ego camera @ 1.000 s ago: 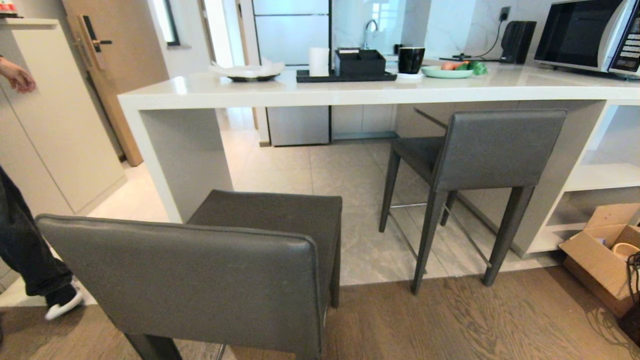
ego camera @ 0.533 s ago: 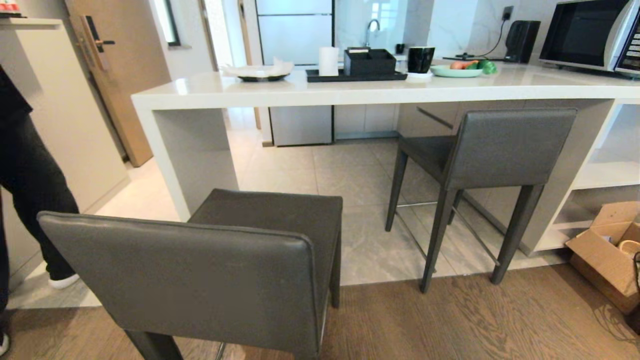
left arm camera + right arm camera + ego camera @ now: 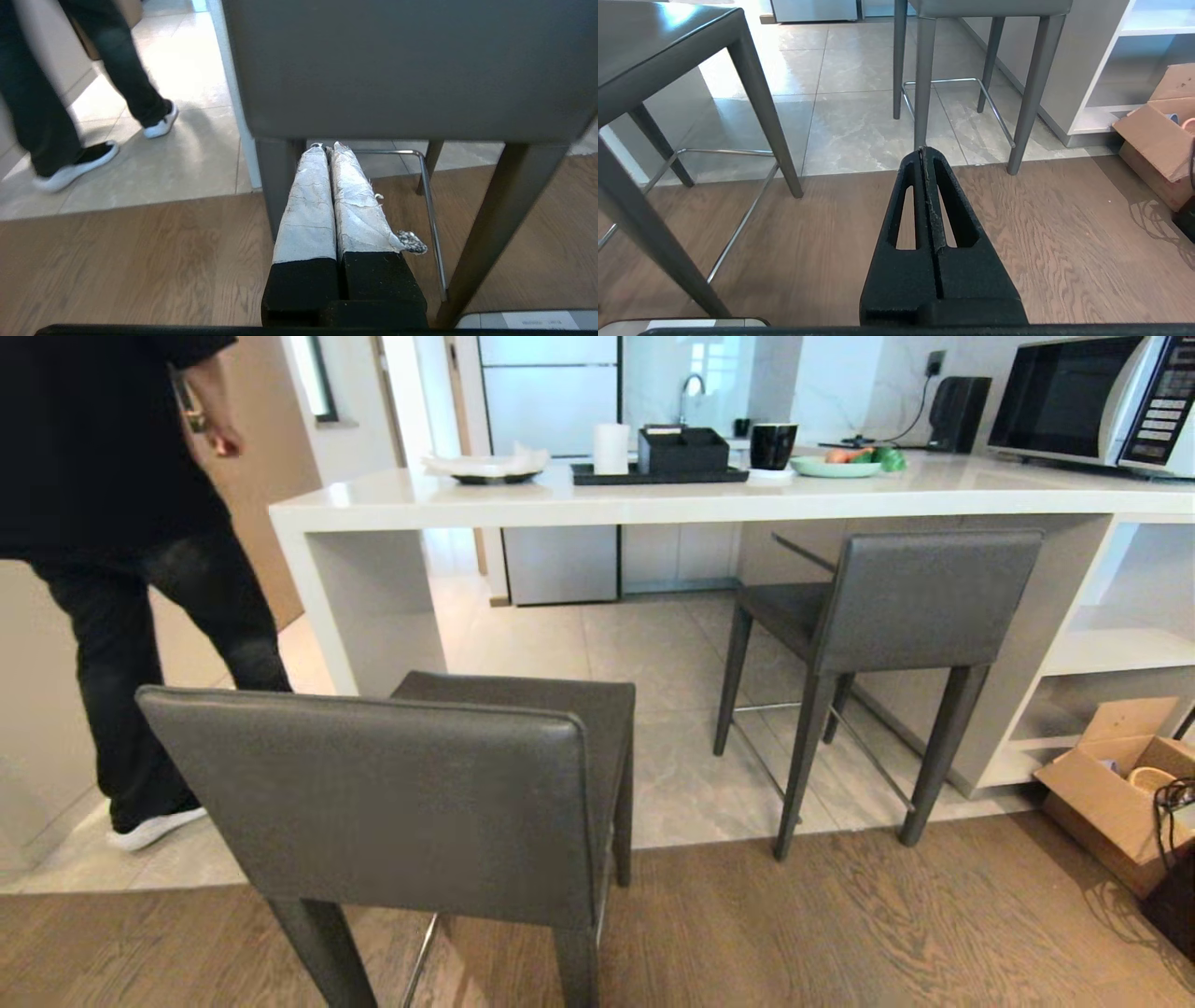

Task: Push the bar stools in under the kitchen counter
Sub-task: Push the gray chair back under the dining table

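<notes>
Two grey bar stools stand in front of the white kitchen counter (image 3: 653, 504). The near stool (image 3: 392, 803) stands out from the counter on the wood floor, its backrest toward me. The far stool (image 3: 924, 602) sits partly under the counter at the right. My left gripper (image 3: 327, 147) is shut and empty, its white-wrapped fingers (image 3: 308, 200) pointing just below the near stool's backrest (image 3: 406, 70). My right gripper (image 3: 922, 150) is shut and empty, low over the wood floor between the near stool's seat (image 3: 654, 42) and the far stool's legs (image 3: 924, 70). Neither gripper shows in the head view.
A person in dark clothes (image 3: 121, 523) walks on the tiles by the counter's left end. An open cardboard box (image 3: 1111, 793) lies on the floor at the right below white shelves (image 3: 1111, 644). A microwave (image 3: 1083, 397), tray (image 3: 653, 476) and dishes stand on the counter.
The person has walked in from the left edge to beside the counter's left end. The whole head view has shifted a little, so the camera has moved. The stools stand as before.
</notes>
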### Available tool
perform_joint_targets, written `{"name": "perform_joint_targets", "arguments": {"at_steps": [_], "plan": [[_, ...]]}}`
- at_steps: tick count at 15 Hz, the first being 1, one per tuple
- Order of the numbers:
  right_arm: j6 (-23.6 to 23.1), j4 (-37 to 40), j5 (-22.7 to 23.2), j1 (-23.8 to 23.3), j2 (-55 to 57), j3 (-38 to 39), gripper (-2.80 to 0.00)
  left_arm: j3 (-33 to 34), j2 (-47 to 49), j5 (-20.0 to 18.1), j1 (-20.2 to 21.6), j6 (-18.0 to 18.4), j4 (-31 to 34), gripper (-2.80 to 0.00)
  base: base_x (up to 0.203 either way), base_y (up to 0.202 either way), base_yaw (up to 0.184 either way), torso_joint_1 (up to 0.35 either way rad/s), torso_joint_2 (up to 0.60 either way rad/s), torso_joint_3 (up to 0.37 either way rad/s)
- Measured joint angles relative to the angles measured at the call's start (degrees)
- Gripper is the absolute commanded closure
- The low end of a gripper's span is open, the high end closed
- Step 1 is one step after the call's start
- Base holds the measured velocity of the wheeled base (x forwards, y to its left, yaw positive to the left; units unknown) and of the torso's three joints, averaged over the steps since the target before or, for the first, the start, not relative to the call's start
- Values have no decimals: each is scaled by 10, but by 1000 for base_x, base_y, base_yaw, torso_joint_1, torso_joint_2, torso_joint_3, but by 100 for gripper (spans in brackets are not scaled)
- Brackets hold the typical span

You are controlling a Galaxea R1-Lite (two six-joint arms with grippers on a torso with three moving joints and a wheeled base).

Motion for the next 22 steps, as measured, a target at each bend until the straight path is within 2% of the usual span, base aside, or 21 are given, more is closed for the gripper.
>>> {"name": "perform_joint_targets", "arguments": {"at_steps": [10, 13, 16, 19, 22], "plan": [[0, 0, 0, 0, 0, 0, 0, 0, 0, 0, 0, -1, -1, 0, 0, 0, 0, 0, 0, 0], [0, 0, 0, 0, 0, 0, 0, 0, 0, 9, 1, -14, -1, 0, 0, 0, 0, 0, 0, 0], [-3, 0, 1, 0, 0, 0, 0, -4, 0, 2, 2, 11, -1, 0, 0, 0, 0, 0, 0, 0], [4, 1, -1, 0, 1, -4, 0, -75, 22, -28, 1, -29, 23, 0, 0, 0, 0, 0, 0, 0], [23, 4, -4, -1, 40, -65, 0, -151, 135, -39, -16, -70, -19, 0, 0, 0, 0, 0, 0, 0]]}}
